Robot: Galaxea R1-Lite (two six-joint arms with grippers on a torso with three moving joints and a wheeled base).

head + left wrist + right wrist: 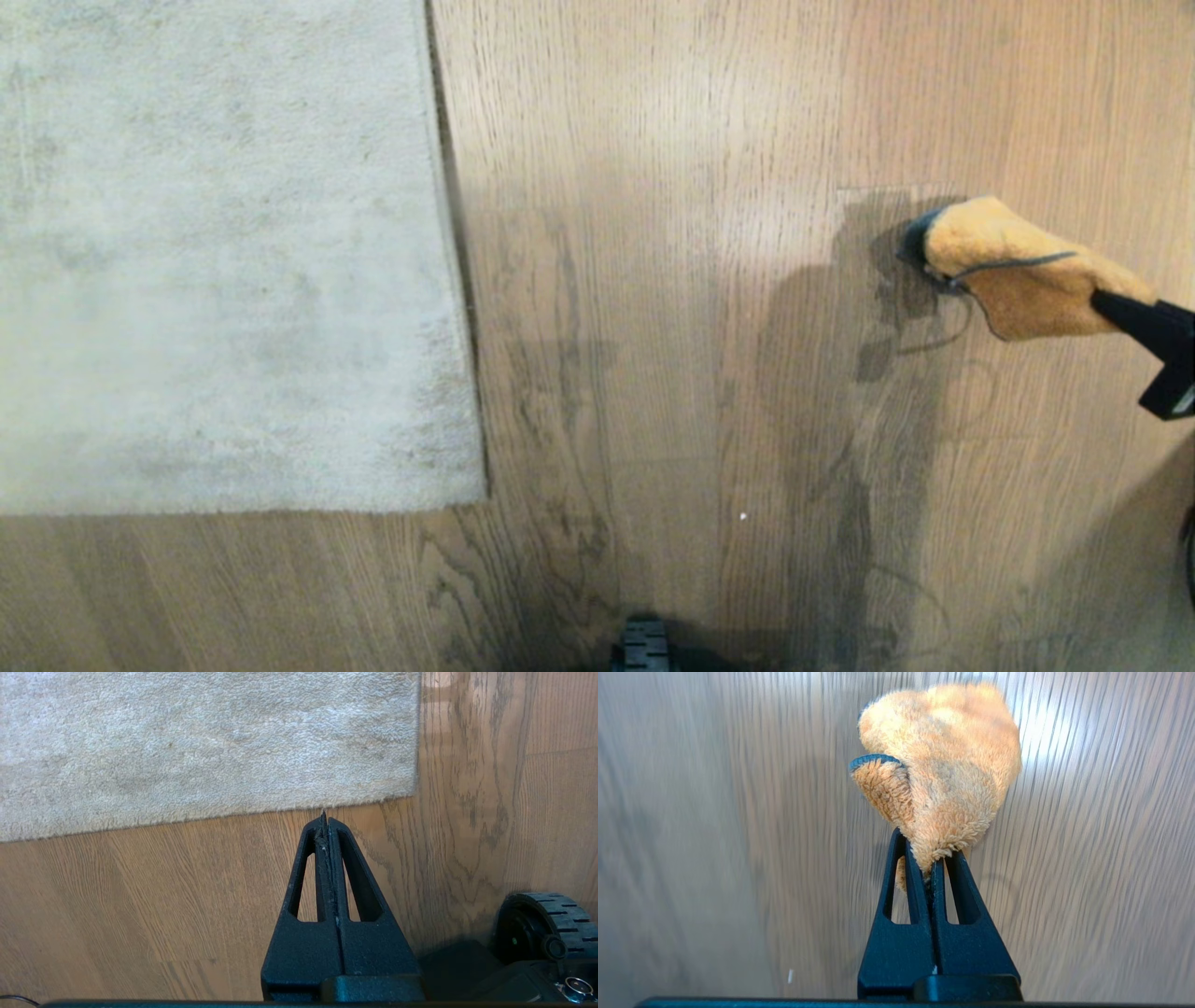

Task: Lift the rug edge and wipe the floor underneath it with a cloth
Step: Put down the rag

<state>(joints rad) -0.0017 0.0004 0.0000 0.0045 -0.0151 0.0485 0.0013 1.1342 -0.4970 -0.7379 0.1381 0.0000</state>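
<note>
Nearest the robot's base, the left gripper (325,820) is hanging with fingers clenched empty over the floor (653,280), just short of the rug edge (457,280), which is lying flat. Farther out, well right of the rug, the right gripper (934,862) is pinching the orange cloth (1013,266) above the planks.

The large pale grey short-pile rug (224,261) lies flat on the brown oak-look wood plank floor (653,327), at far left. Well apart to its right, the small orange-tan fluffy terry cloth (1022,271) hangs above the planks from the right gripper (1111,306).
</note>
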